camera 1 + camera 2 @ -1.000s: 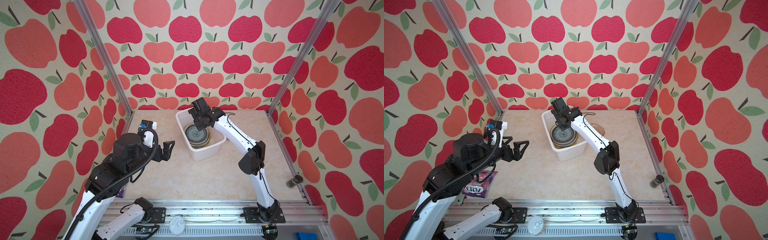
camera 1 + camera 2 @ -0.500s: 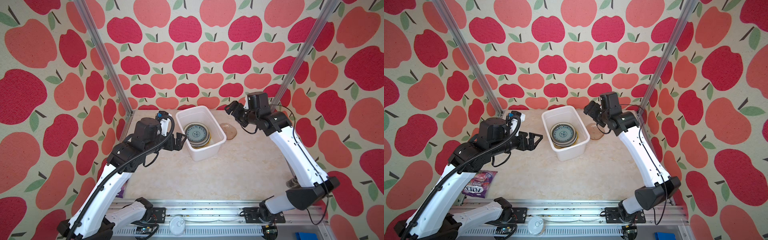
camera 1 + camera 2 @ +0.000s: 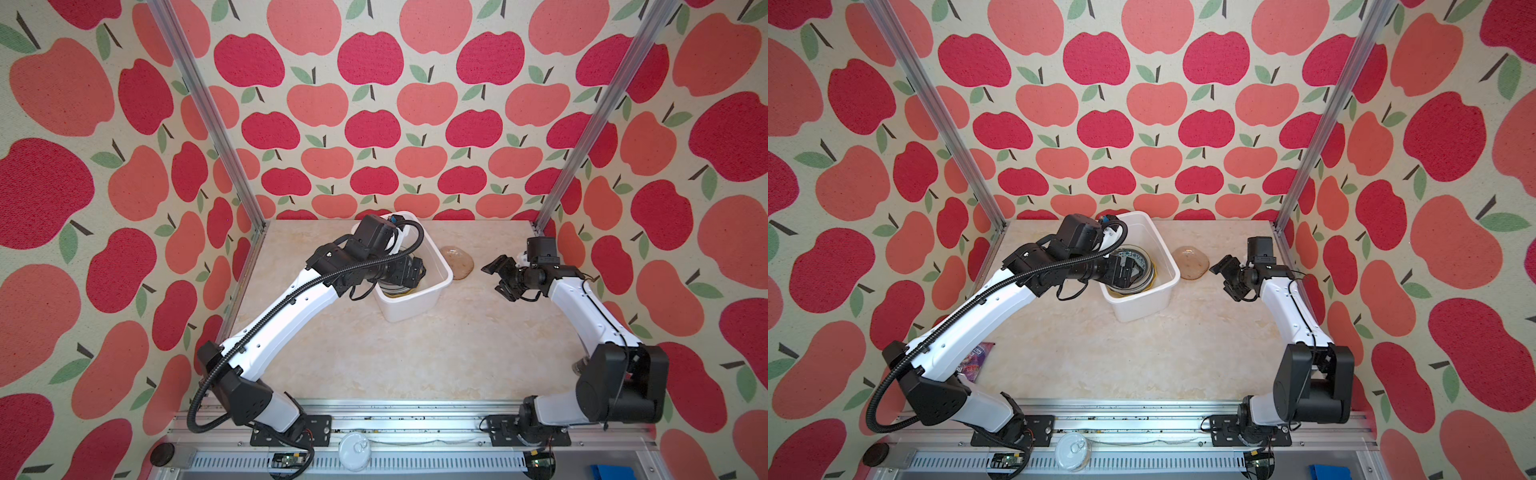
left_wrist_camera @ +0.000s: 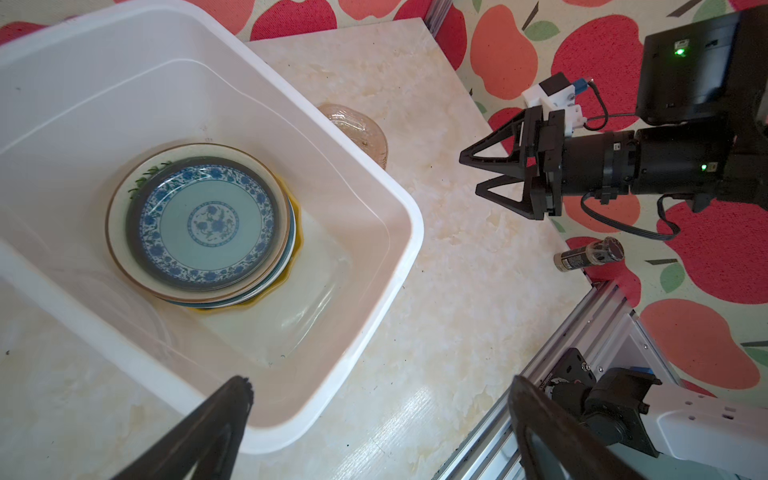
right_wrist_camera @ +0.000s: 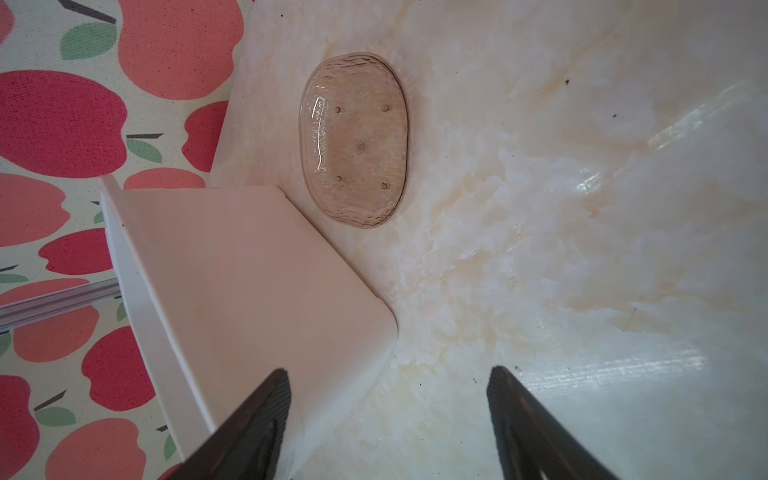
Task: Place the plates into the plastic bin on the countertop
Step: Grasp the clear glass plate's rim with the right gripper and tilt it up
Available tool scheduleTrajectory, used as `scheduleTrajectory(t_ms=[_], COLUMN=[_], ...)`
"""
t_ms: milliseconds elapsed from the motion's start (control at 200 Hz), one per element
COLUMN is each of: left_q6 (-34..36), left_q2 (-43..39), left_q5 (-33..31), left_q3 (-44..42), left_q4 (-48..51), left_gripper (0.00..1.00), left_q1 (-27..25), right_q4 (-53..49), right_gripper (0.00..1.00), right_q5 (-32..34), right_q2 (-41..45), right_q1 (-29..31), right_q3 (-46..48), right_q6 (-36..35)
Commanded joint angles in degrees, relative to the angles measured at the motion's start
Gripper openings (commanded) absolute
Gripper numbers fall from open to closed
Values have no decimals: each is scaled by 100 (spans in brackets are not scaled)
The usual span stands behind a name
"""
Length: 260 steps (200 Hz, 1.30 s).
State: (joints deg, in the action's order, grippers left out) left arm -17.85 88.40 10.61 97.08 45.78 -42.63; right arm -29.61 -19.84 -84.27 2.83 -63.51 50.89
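Observation:
The white plastic bin (image 3: 409,309) (image 3: 1138,309) stands at the back middle of the countertop (image 3: 415,357). Inside lies a stack of plates (image 4: 208,224) (image 3: 1138,259), the top one blue-patterned, yellow showing at the bottom. A translucent brown plate (image 3: 457,262) (image 3: 1191,262) (image 5: 355,141) lies on the countertop just right of the bin. My left gripper (image 3: 415,272) (image 3: 1129,272) (image 4: 380,384) hovers open and empty over the bin's near corner. My right gripper (image 3: 494,279) (image 3: 1221,279) (image 5: 387,372) stands open and empty, right of the brown plate and pointing at it.
A small dark bottle (image 4: 590,255) lies by the right wall, behind the right arm. A purple snack packet (image 3: 976,359) lies near the left front under the left arm. A white lid (image 3: 354,444) rests on the front rail. Apple-patterned walls close in three sides.
The right gripper left the bin, swung out to the right and came down beside the brown plate. The left arm reached forward from the left, and its gripper now hangs over the bin.

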Motion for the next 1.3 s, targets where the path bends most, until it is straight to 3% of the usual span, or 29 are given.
scheduleTrajectory(t_ms=[0,240,445,1296], left_q6=[172,194,181,169], left_q2=[403,1192,1476,1600], left_q5=[185,310,423,476], left_q3=[371,927,1111,1366], left_q4=[-172,-227,-261,-149], left_gripper=[99,99,99,99], left_q1=[-42,-22,26,53], right_q4=[848,1406,1648,1677], right_gripper=[75,63,57,24], right_q5=[-376,-623,-725,-690], right_q2=[-613,-2060,-2687,-3790], right_q1=[-114,-131,-125,182], right_q3=[86,-567,-887,-1703], right_q6=[-145,-294,-308,-252])
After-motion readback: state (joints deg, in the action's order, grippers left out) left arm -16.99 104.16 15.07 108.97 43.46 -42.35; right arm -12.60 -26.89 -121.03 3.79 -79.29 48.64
